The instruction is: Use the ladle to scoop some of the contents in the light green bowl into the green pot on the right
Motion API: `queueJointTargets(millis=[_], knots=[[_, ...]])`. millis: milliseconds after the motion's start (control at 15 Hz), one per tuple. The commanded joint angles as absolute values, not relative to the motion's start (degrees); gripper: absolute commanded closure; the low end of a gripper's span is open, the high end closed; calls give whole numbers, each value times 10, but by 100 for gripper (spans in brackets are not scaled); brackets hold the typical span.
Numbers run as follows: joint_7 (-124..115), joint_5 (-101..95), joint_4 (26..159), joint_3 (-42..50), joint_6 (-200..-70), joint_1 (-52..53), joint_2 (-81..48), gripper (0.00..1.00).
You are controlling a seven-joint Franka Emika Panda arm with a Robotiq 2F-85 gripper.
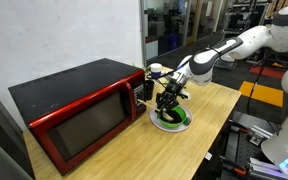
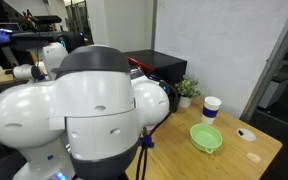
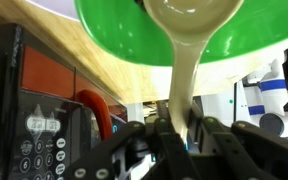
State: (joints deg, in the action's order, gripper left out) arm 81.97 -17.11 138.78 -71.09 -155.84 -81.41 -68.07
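In an exterior view the green pot (image 1: 171,119), dark inside and on a pale plate, stands on the wooden table next to the microwave. My gripper (image 1: 167,100) hangs just above it. In the wrist view the gripper (image 3: 179,128) is shut on the pale handle of the ladle (image 3: 187,50). The ladle's round scoop lies against a bright green curved surface, apparently the pot (image 3: 114,30). The light green bowl (image 2: 206,137) shows in an exterior view, alone on the table in front of a white cup. The pot and gripper are hidden there behind the robot body.
A red and black microwave (image 1: 74,110) stands close beside the pot; its keypad (image 3: 39,140) fills the wrist view's left. A white cup with a blue band (image 2: 212,107) and a small plant (image 2: 187,90) stand behind the bowl. A small dark item (image 2: 246,133) lies near the table edge.
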Motion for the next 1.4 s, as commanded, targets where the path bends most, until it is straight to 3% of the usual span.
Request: queueJointTargets(millis=[0, 1333], knots=[[833, -166, 1381, -712, -1541, -802, -636, 94], [880, -156, 1391, -716, -1518, -831, -607, 94]])
